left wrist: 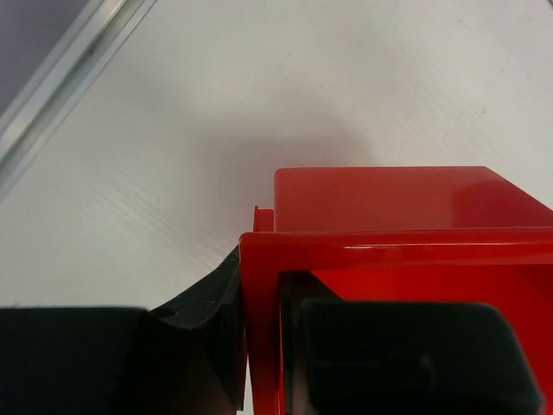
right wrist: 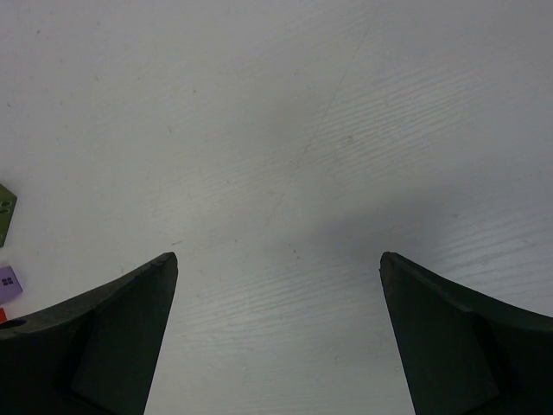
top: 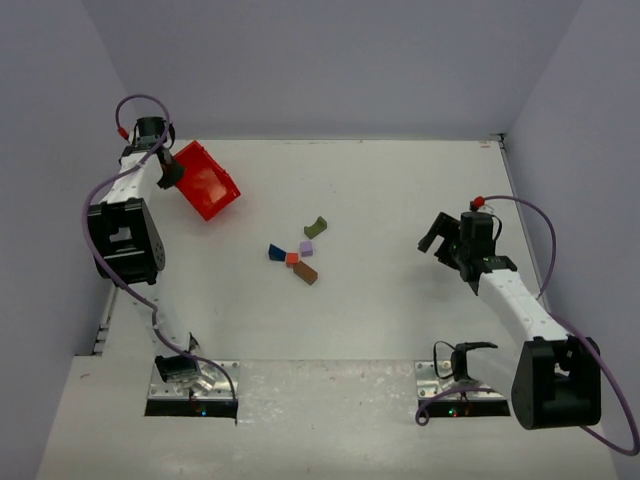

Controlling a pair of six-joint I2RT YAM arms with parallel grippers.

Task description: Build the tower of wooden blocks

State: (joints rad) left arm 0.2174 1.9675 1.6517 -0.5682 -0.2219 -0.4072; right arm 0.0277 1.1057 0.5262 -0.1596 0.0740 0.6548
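Note:
Several tiny wooden blocks lie loose on the white table near its middle, none stacked: an olive-green arch [top: 316,227], a lilac-purple cube [top: 306,247], a dark blue wedge [top: 276,252], an orange-red cube [top: 292,259] and a brown bar [top: 305,272]. My left gripper [top: 170,172] is far from them at the back left, shut on one wall of a red plastic bin [top: 207,181]. The wrist view shows that wall [left wrist: 259,294] pinched between my fingers. My right gripper [top: 436,237] hangs open over bare table to the right of the blocks, fingers wide [right wrist: 278,259]. The olive arch [right wrist: 5,212] and lilac cube [right wrist: 9,281] show at that view's left edge.
The red bin [left wrist: 406,203] is tilted with its open side showing from above. Grey walls close in the table at the back and on both sides. A metal rail [left wrist: 69,78] runs along the left edge. Both arm bases stand at the near edge.

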